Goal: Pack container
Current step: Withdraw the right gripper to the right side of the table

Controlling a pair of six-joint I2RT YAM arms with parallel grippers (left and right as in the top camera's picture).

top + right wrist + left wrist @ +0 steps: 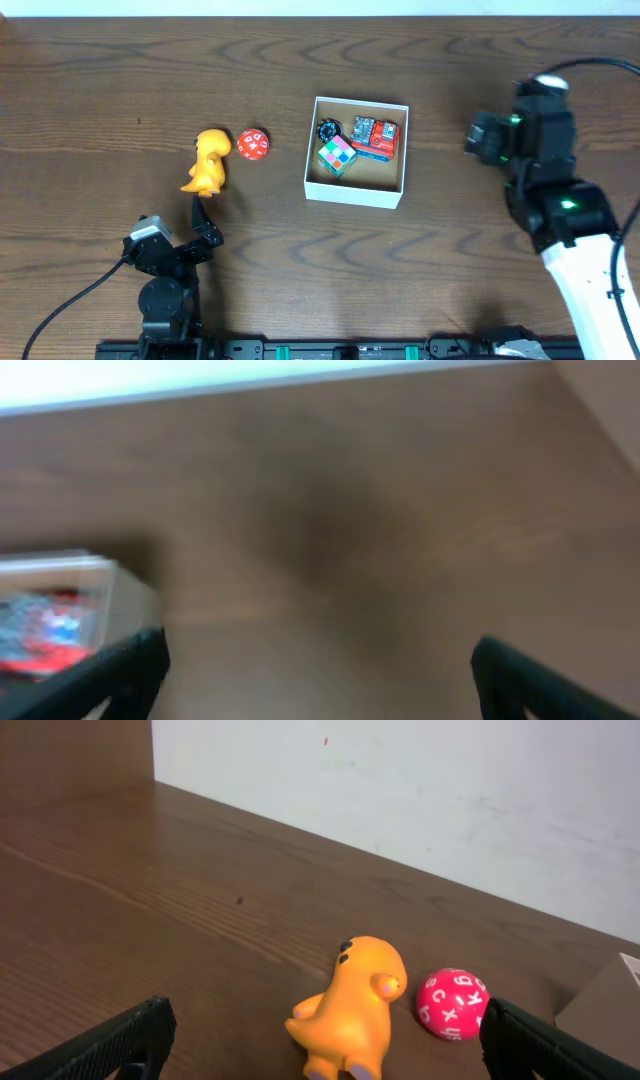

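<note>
The white square container [353,195] sits mid-table and holds a colourful cube [337,155], a black round toy [327,130] and a red and blue toy [376,137]. An orange dinosaur toy [208,162] and a red ball with white letters [253,145] lie left of it; both show in the left wrist view, the dinosaur [352,1010] and the ball [453,1004]. My left gripper [205,222] is open and empty just in front of the dinosaur. My right gripper [480,135] is open and empty right of the container, whose corner [95,595] shows blurred.
A pale wall runs along the table's far edge [400,790]. Dark cables trail from both grippers' wrists. Bare wood lies between the container and the right arm.
</note>
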